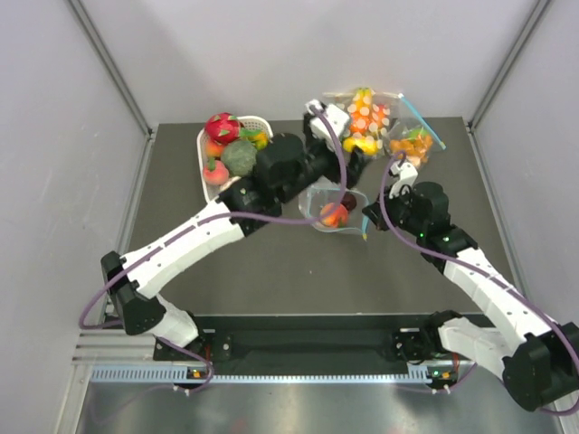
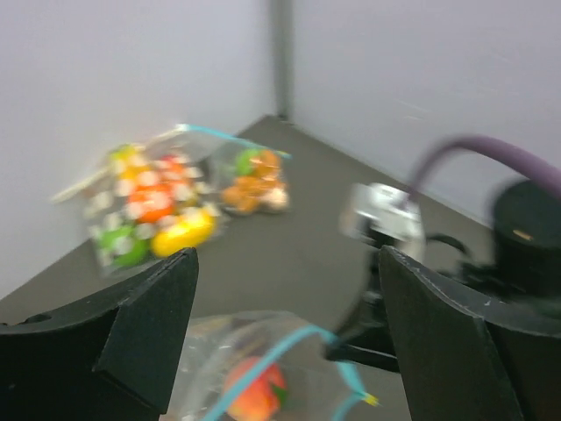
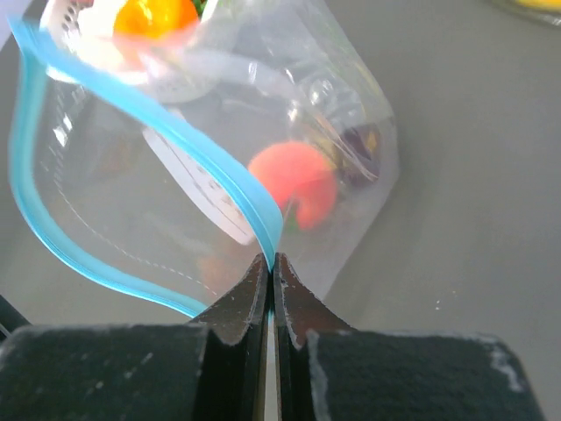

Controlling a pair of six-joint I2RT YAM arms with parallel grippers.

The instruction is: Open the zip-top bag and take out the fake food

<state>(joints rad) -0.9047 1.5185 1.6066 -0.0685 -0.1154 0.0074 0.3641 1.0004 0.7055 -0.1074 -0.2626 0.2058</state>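
My right gripper [image 3: 270, 263] is clamped on the zip strip [image 3: 263, 224] at the zip-top bag's [image 1: 318, 197] right-edge end. The bag lies mid-table, fake food [image 3: 294, 180] inside, its mouth running away leftward. Beyond, my left gripper [image 2: 287, 263] hangs wide open over it.

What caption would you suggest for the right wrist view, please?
Right tool pinching the zip strip of the open bag, a peach inside.

arms [image 1: 181, 242]: white shells, blk joints | cables [image 1: 271, 219] — purple | gripper fingers [image 2: 149, 324]: matte blk
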